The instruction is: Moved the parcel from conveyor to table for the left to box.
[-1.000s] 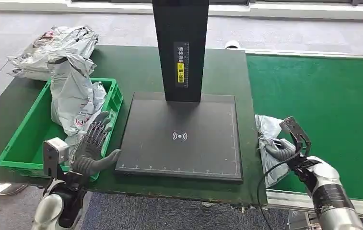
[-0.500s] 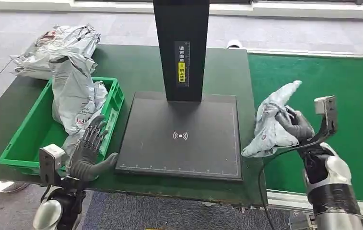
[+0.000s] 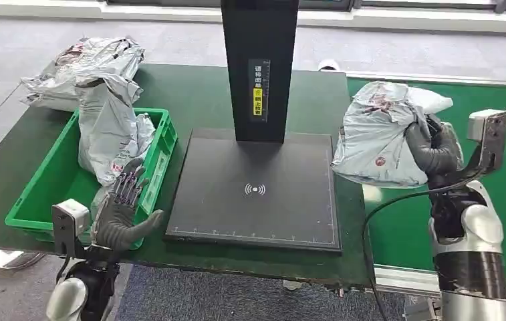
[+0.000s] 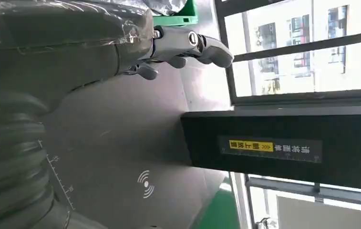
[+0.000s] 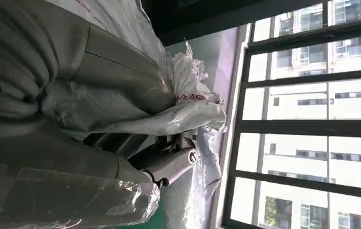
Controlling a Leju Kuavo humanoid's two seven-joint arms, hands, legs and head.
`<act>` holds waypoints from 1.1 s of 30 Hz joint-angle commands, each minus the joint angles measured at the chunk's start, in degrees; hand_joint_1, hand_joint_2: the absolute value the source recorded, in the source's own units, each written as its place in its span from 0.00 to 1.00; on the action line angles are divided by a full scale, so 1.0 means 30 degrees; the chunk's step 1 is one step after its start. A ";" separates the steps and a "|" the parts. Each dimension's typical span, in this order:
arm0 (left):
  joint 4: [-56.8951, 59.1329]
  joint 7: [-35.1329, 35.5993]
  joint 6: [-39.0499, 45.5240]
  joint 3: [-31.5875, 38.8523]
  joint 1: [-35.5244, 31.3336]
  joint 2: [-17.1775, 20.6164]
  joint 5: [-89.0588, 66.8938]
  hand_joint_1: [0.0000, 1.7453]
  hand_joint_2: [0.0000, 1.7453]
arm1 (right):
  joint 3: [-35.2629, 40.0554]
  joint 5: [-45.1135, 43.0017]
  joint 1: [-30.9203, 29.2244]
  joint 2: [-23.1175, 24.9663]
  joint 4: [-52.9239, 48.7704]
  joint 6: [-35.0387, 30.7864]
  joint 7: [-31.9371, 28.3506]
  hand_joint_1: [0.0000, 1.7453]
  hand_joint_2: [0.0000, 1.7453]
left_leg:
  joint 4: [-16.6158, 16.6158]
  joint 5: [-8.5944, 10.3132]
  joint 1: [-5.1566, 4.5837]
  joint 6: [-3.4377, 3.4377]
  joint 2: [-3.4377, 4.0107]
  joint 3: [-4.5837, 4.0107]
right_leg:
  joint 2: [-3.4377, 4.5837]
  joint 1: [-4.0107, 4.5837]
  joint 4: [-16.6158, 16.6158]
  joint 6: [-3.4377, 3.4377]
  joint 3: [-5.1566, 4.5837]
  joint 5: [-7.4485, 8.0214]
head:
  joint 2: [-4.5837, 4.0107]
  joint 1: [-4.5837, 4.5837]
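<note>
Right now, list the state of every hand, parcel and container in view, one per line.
right hand: gripping a parcel, raised
held parcel: lifted off the green belt, crumpled
left hand: empty, fingers apart, at the bin's near corner
green bin: holds parcels, one sticking up over the rim
parcels behind bin: piled on the table
black pad: bare

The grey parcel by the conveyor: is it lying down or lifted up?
Lifted. The right hand grips the grey parcel and holds it in the air, between the green conveyor and the table.
</note>
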 commanded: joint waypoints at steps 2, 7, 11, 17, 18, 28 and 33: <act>0.1096 0.0175 -0.0178 -0.0262 -0.0771 0.0044 0.0055 0.00 1.00 | 0.1915 0.0285 -0.1908 0.0687 0.2111 -0.0204 -0.0424 1.00 1.00 | -0.0013 -0.0002 0.0004 0.0004 0.0035 0.0060 | 0.0028 0.0008 -0.0019 -0.0005 0.0049 0.0008 | 0.0000 0.0000; 0.1295 0.0183 -0.0301 -0.0415 -0.1028 0.0128 0.0091 0.00 1.00 | 0.2287 0.0148 -0.2455 0.0830 0.2871 0.0270 -0.0193 1.00 1.00 | -0.0017 -0.0006 0.0005 0.0013 0.0016 0.0088 | 0.0012 0.0014 -0.0027 -0.0003 0.0083 0.0002 | 0.0007 0.0000; 0.1899 0.0333 -0.0592 -0.1028 -0.1852 0.0238 0.0251 0.00 1.00 | 0.4010 0.0313 -0.4923 0.2257 0.7426 0.0844 0.0165 1.00 1.00 | -0.0006 -0.0004 -0.0001 0.0010 0.0074 0.0072 | 0.0072 0.0004 -0.0010 -0.0005 0.0055 0.0021 | 0.0000 0.0000; 0.2193 0.0905 -0.0839 -0.1573 -0.2577 0.0202 0.0622 0.00 1.00 | 0.6290 0.0175 -0.6056 0.4248 1.1657 0.1039 0.0184 1.00 1.00 | -0.0055 0.0009 0.0017 -0.0005 0.0136 0.0176 | 0.0117 0.0032 -0.0058 -0.0033 0.0123 0.0052 | 0.0007 0.0000; 0.2265 0.0930 -0.0852 -0.1644 -0.2642 0.0208 0.0621 0.00 1.00 | 0.6662 0.0254 -0.5859 0.4547 1.1791 0.1096 0.0384 1.00 1.00 | -0.0027 0.0015 0.0016 -0.0011 0.0104 0.0141 | 0.0092 0.0035 -0.0032 -0.0029 0.0098 0.0036 | 0.0007 -0.0007; 0.2798 0.0961 -0.1034 -0.1964 -0.2990 0.0466 0.0768 0.00 1.00 | 1.0926 -0.1887 -0.3139 0.5653 1.1623 0.3124 0.2456 0.00 1.00 | -0.0041 0.0019 0.0031 -0.0028 0.0002 0.0156 | 0.0000 0.0098 -0.0047 -0.0043 0.0146 -0.0008 | 0.0000 -0.0007; 0.2962 0.1085 -0.0954 -0.2049 -0.3249 0.0417 0.0797 0.00 1.00 | 1.1963 -0.2867 -0.3152 0.5446 1.0993 0.3205 0.3280 0.00 1.00 | -0.0022 0.0030 0.0013 -0.0031 -0.0019 0.0098 | -0.0019 0.0076 -0.0018 -0.0035 0.0092 -0.0005 | 0.0007 0.0000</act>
